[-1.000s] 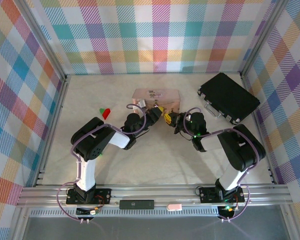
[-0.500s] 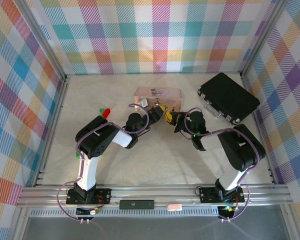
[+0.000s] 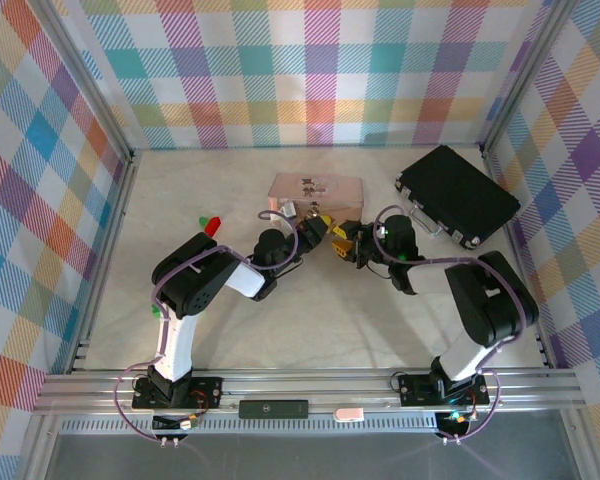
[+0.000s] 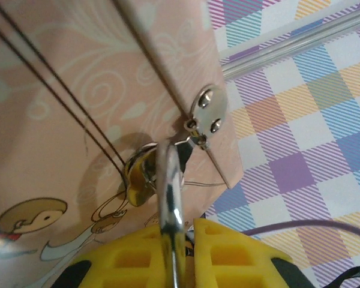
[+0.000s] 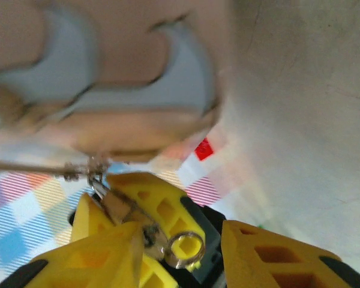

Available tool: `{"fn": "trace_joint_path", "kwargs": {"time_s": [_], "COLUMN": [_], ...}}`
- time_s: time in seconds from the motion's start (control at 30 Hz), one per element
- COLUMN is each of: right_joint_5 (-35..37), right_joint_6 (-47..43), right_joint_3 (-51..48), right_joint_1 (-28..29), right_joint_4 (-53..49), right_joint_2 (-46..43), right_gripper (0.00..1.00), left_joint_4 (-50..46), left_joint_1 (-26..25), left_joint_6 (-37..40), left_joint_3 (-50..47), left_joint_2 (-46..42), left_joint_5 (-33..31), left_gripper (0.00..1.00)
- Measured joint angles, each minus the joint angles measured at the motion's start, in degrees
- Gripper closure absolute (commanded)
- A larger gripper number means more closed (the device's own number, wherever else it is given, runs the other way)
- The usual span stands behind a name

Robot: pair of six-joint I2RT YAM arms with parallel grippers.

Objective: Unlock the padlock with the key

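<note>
The padlock's silvery shackle (image 4: 168,192) rises from between my left gripper's (image 4: 189,227) yellow fingers to the clasp (image 4: 207,111) of the pink box (image 4: 78,120). Those fingers are shut on the padlock. In the right wrist view the brass padlock (image 5: 117,207) sits between the left gripper's yellow fingers (image 5: 162,204). The small silvery key (image 5: 153,240) and its ring (image 5: 186,249) stick out below the padlock. My right gripper (image 5: 180,235) stands open around them, its left finger close beside the key. From above, the left gripper (image 3: 318,226) and right gripper (image 3: 346,240) meet just in front of the box (image 3: 315,187).
A black case (image 3: 455,195) lies at the back right. A small red and green piece (image 3: 211,224) sits left of the pink box. Plaid walls close in the table on three sides.
My right gripper has opened and let go of the key, and its wrist has shifted slightly back and to the right. The left gripper keeps its hold on the padlock.
</note>
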Motion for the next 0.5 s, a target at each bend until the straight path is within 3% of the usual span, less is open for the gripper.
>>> {"fn": "trace_joint_path", "kwargs": {"time_s": [0.23,0.5], "right_joint_5": [3.67,8.28], "right_joint_6": [-28.96,-51.3], "right_joint_3": [10.38,14.29], "right_joint_1": [0.0,0.0], "right_joint_4": [-28.28,-46.51], "right_joint_2": [-12.31,-12.72], "right_gripper": [0.49,0.48], "left_joint_4": [-2.97,-12.04], "left_joint_1": [-0.07,-0.07], "left_joint_6": [-3.23,-4.15], "left_joint_3": [-1.6,-3.74], "left_joint_2": [0.0,-0.22], "left_joint_5": [-0.79,-1.62], "left_gripper": [1.0,1.0]}}
